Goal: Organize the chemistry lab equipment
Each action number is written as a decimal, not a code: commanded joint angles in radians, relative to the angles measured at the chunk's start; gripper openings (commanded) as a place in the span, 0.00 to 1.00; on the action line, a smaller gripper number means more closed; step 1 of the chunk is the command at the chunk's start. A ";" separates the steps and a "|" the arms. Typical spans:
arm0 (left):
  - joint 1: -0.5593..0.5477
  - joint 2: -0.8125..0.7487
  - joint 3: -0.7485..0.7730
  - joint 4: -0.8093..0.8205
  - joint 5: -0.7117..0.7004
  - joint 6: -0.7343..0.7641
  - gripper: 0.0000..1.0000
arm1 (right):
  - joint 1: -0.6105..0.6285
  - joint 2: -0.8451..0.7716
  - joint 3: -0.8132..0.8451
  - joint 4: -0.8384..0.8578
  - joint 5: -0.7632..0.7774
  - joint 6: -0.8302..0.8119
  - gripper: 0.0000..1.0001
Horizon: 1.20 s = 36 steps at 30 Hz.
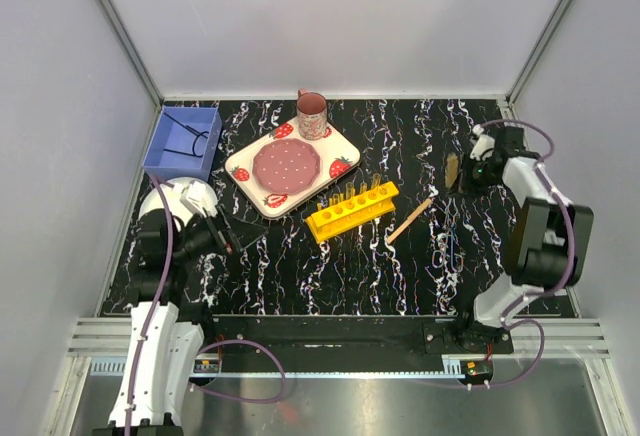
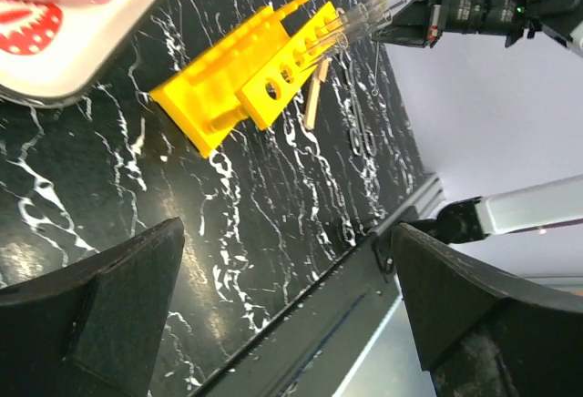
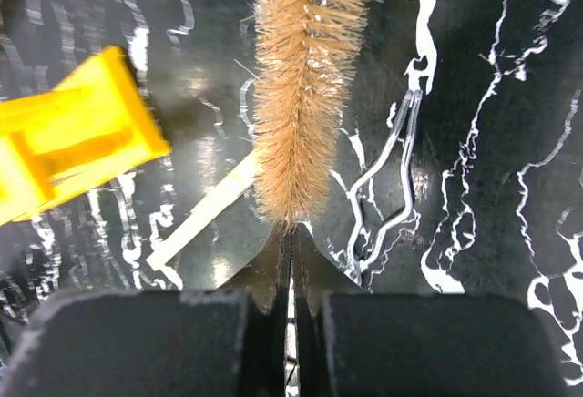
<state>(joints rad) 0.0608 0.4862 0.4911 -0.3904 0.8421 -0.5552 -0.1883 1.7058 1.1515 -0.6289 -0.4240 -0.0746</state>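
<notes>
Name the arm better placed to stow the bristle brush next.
Right. The right gripper is shut on the brush at its wire stem, while the left gripper stands open and empty at the opposite side of the table.

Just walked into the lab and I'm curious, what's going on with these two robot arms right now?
The right pincer is shut on the stem of a bristle brush at the right side of the table. The left pincer is open and empty, over the left side. The yellow rack sits mid-table with clear tubes in it. A wooden stick and a wire tool lie loose to its right.
</notes>
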 commanded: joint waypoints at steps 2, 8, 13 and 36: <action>-0.015 -0.038 -0.023 0.140 0.097 -0.199 0.99 | -0.054 -0.251 -0.058 0.047 -0.257 -0.095 0.00; -0.165 -0.032 0.026 0.318 -0.017 -0.371 0.99 | -0.057 -0.474 -0.105 0.005 -0.605 -0.214 0.00; -0.441 0.084 0.121 0.446 -0.300 -0.413 0.99 | -0.057 -0.574 -0.124 -0.083 -0.838 -0.298 0.00; -1.109 1.078 0.780 0.763 -0.899 -0.149 0.86 | -0.056 -0.667 -0.193 -0.129 -1.027 -0.393 0.00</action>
<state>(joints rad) -1.0359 1.5448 1.1973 0.2394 -0.0002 -0.7330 -0.2485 1.0481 0.9554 -0.7544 -1.4082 -0.4488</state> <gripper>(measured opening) 0.881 0.011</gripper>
